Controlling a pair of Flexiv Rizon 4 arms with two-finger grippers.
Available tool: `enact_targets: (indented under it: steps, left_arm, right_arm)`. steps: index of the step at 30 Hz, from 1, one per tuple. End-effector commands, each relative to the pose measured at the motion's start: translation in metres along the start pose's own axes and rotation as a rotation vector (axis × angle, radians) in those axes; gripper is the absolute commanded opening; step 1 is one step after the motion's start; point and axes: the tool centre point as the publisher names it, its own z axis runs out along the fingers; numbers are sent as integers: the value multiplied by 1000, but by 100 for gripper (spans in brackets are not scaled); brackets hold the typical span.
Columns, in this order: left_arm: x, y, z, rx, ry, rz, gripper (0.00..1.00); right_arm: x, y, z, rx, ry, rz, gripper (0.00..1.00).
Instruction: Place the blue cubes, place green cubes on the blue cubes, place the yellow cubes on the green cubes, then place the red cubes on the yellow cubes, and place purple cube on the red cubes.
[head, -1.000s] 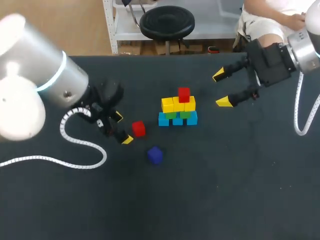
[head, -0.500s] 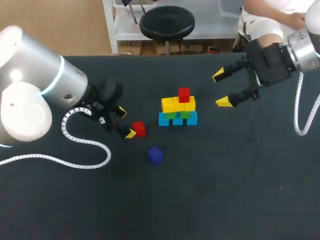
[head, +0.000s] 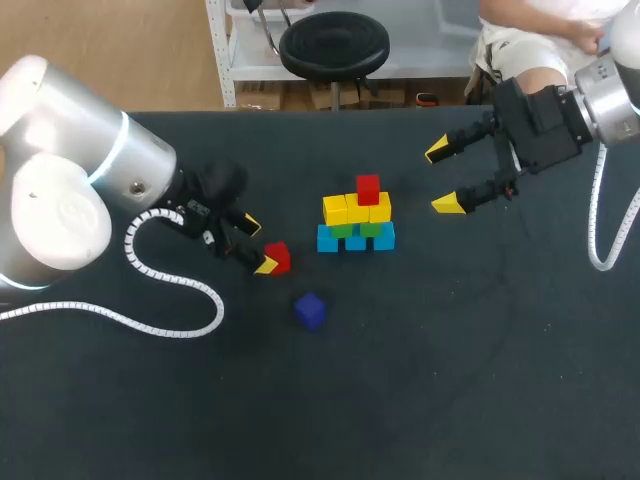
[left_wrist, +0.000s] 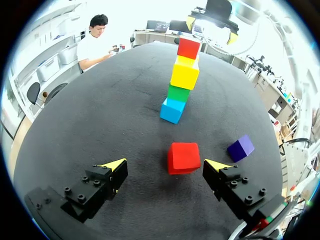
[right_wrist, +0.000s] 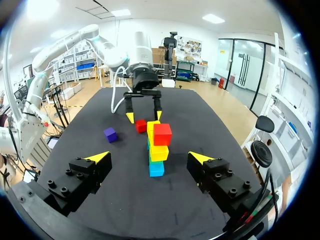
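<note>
My left gripper (head: 256, 245) is wide open, loose red cube (head: 278, 257) right at its fingertips, not gripped; right gripper (head: 443, 177) open too, beside the stack (head: 356, 222); purple cube (head: 310, 310) nearby

Both arms are holding over the table with their fingers spread wide.

The left arm (head: 95, 185) is coming in from the left side, its wrist angling down toward the middle, and the left gripper (head: 257, 245) is sitting low, close to the table surface, with its two yellow tips standing well apart. The right arm (head: 605, 95) is entering from the far right corner, and the right gripper (head: 443, 177) is hanging higher, fingers pointing toward the middle and just as open. The two grippers are facing each other, well apart.
</note>
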Motion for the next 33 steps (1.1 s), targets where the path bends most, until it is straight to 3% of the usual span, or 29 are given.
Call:
enact_targets:
  steps: [1, 11, 33]
  left_arm:
    - [-5, -1, 8, -6, 42, 6, 100]
    - [-12, 5, 19, 3, 37, 27, 100]
    - [0, -1, 12, -23, 14, 3, 100]
  right_arm:
    - [0, 1, 0, 2, -1, -1, 100]
    - [0, 1, 0, 2, -1, -1, 100]
    - [0, 1, 0, 2, -1, -1, 100]
